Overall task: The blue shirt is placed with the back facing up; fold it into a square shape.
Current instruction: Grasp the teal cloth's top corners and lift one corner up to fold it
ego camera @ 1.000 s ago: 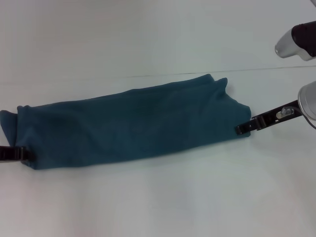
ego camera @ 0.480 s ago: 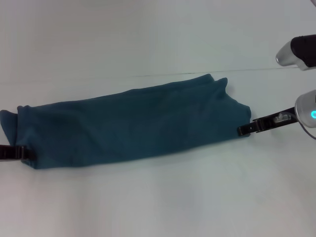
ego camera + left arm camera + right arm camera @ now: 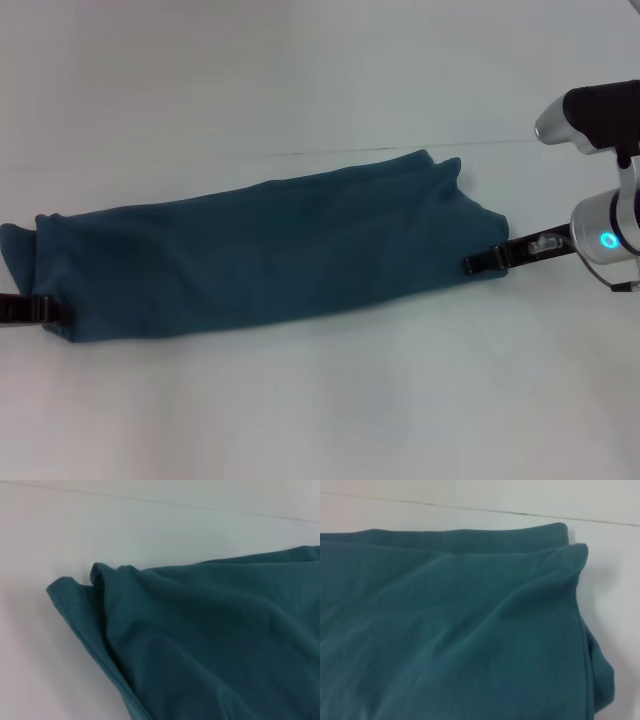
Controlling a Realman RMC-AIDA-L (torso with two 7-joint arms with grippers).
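The blue shirt lies on the white table as a long, narrow folded band running left to right, plain side up. My left gripper sits low at the band's near left corner, touching the cloth. My right gripper reaches in from the right, and its tip meets the band's right end near the table surface. The left wrist view shows the shirt and its folded left corner up close. In the right wrist view the shirt shows layered edges at its right end.
The white table spreads all around the shirt. A thin seam line runs across it behind the cloth. The right arm's silver and black housing hangs over the table's right edge.
My right gripper has slid a little left and down at the shirt's right end. The left gripper and the shirt have not moved.
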